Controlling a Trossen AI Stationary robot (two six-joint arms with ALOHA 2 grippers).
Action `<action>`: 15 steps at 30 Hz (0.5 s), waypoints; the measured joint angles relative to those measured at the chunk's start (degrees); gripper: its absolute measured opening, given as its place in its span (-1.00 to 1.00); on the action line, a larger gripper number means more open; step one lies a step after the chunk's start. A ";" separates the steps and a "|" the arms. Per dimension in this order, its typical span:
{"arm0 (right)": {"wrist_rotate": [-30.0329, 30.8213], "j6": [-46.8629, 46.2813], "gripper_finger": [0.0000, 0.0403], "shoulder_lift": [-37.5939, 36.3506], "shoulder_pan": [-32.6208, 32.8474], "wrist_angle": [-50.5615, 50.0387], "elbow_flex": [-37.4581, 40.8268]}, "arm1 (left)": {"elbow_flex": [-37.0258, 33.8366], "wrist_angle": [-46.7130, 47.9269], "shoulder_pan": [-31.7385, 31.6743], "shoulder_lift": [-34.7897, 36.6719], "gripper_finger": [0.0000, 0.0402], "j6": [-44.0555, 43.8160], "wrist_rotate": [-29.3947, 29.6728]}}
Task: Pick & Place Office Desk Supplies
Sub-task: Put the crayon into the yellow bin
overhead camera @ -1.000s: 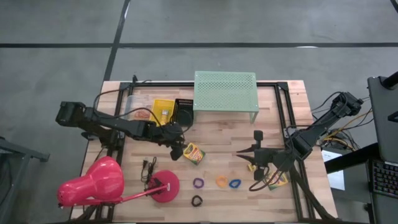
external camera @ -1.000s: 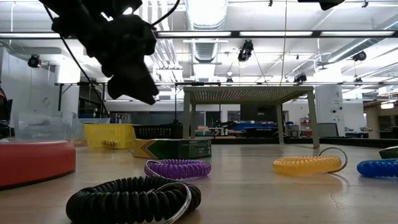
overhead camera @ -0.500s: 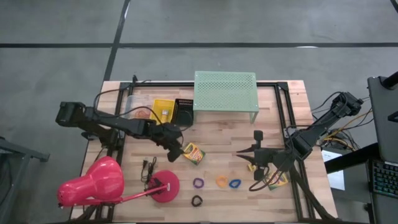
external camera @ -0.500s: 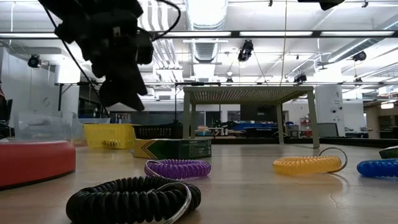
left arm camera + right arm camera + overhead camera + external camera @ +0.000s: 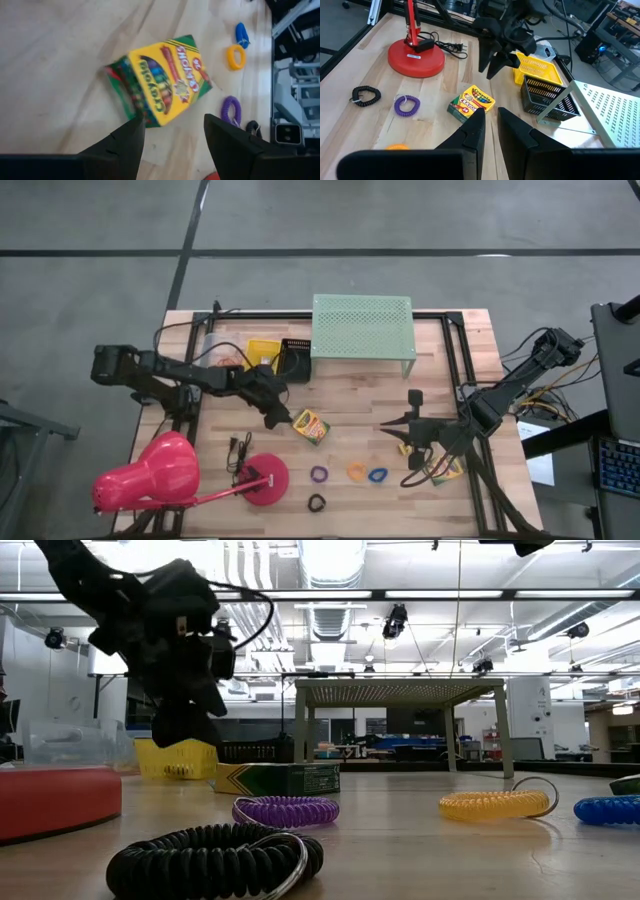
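My left gripper (image 5: 272, 418) hangs just left of the crayon box (image 5: 311, 425), jaws apart, empty. Box lies flat mid-table, long axis diagonal. My right gripper (image 5: 409, 443) waits at the right, jaws nearly together, empty.

Legible text appears only on the crayon box (image 5: 160, 82) lying on the wooden table (image 5: 55, 55). In the left wrist view its yellow front face carries the brand name "Crayola" in green lettering along one edge. In the right wrist view the same word shows in small letters on the box, with what appears to be the number "24" beneath it, though that figure is too small to be certain.
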State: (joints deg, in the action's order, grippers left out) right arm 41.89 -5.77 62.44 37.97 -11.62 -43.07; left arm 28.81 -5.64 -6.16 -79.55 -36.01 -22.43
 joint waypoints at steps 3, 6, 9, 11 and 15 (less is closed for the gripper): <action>-0.01 -0.01 -0.76 0.00 -0.01 0.00 0.00 | -0.45 -0.14 -1.47 0.00 0.03 0.26 -1.22; -0.02 -0.01 -0.76 0.01 -0.02 0.00 0.00 | -0.88 -0.15 -2.05 -0.02 0.03 0.62 -1.21; 0.00 -0.01 -0.76 0.01 -0.02 0.00 0.00 | -1.13 1.40 -2.18 -0.04 0.03 0.09 -1.00; 0.00 -0.01 -0.76 0.01 -0.01 0.00 0.00 | -1.13 2.24 -2.18 -0.33 0.03 -0.48 -0.65; 0.00 -0.01 -0.76 0.00 -0.01 0.00 0.00 | -1.15 2.47 -2.24 -1.67 0.03 -1.79 -0.02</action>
State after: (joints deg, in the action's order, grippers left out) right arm 41.89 -5.78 62.44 37.96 -11.62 -43.07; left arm 27.66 -3.17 -8.40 -81.22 -37.80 -22.45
